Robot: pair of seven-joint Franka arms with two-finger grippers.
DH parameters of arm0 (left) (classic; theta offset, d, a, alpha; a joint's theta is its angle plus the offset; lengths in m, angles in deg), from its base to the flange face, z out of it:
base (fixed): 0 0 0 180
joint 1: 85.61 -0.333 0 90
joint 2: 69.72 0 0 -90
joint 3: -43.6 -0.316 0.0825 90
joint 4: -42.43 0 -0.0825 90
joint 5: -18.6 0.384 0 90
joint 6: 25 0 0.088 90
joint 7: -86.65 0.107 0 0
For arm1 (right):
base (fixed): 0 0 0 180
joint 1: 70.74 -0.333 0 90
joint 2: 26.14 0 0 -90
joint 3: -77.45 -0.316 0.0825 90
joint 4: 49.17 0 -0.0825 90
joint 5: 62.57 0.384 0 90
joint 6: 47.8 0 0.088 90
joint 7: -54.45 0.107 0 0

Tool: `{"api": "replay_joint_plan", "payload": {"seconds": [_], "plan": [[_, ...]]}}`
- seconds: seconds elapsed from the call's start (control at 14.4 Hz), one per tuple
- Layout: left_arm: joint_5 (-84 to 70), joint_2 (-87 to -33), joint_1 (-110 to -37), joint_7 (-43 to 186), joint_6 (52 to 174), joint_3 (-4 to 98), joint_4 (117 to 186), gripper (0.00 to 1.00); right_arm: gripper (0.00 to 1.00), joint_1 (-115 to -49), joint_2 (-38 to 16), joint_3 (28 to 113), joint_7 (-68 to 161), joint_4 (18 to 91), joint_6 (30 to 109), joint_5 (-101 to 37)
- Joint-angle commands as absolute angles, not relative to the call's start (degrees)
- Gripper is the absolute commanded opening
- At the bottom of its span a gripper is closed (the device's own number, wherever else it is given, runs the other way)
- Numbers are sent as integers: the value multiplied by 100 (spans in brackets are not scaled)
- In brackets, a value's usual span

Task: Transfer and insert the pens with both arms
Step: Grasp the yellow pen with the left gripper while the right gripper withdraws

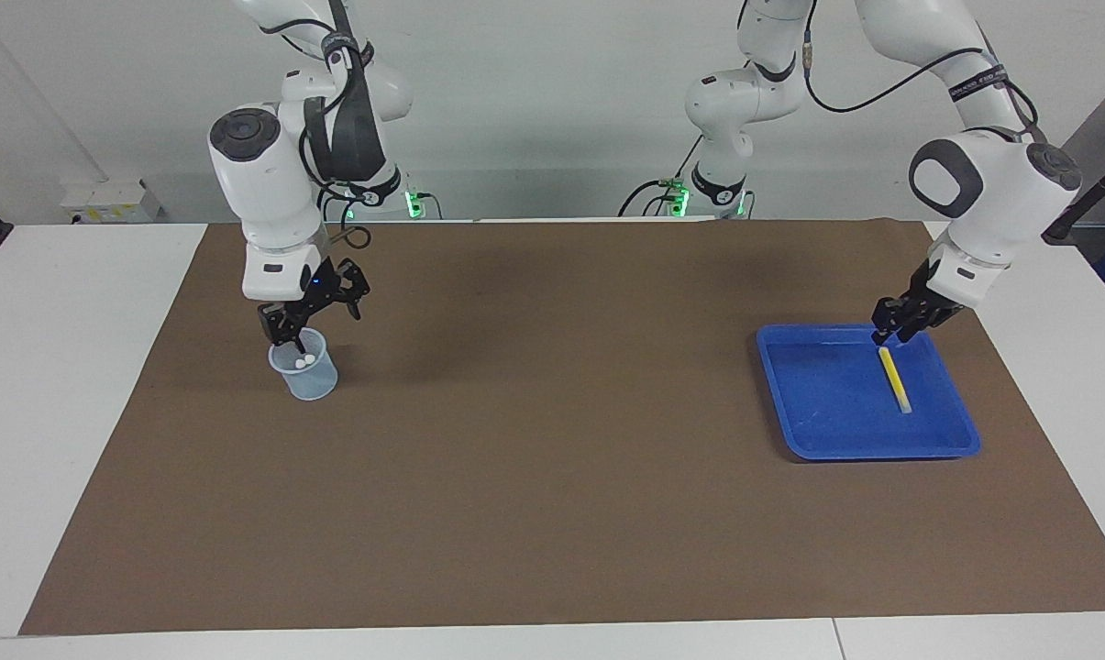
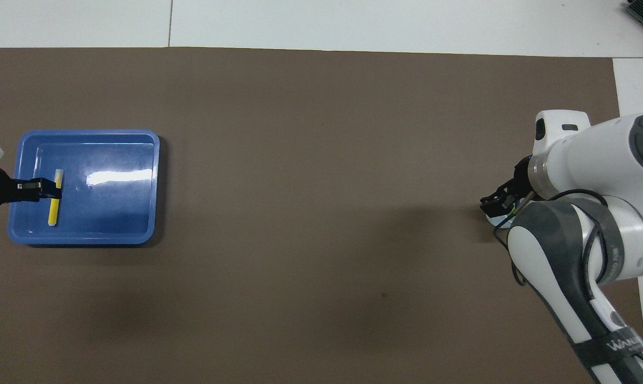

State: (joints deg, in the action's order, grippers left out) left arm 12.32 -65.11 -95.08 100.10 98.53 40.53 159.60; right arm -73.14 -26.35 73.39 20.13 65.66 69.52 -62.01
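Progress: I count two pale cap ends standing in the clear cup [image 1: 303,371] at the right arm's end of the mat, so I judge two pens [image 1: 304,361] are in.
Left to do: the yellow pen [image 1: 894,379] lies flat in the blue tray [image 1: 827,440], one end pointing toward the robots; I judge it needs a pickup, a handover and a drop in the cup.
Right gripper [image 1: 315,316]: just over the cup's rim, jaws spread, nothing in them.
Left gripper [image 1: 893,323]: some way above the yellow pen's middle; I can't tell how its fingers stand.
Edges: the pen lies near the tray wall at the left arm's end, so I expect little slack there.
Room: the brown mat [image 1: 552,412] between cup and tray lies bare for the handover.
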Motion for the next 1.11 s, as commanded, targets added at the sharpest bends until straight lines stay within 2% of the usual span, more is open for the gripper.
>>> {"api": "replay_joint_plan", "payload": {"seconds": [0.0, 0.42, 1.04], "plan": [[1218, -6006, -9659, 10405, 10103, 4088, 15652, 49, 100, -7538, -2702, 7314, 2507, 6588, 6936, -5888], [1245, -5364, -9861, 11143, 10280, 4079, 15265, 50, 100, -7934, -2728, 7288, 4072, 6597, 6874, -5255], [1324, -5135, -9984, 11469, 10622, 4088, 15308, 53, 100, -8523, -2728, 7288, 6515, 6597, 7006, -4324]]}}
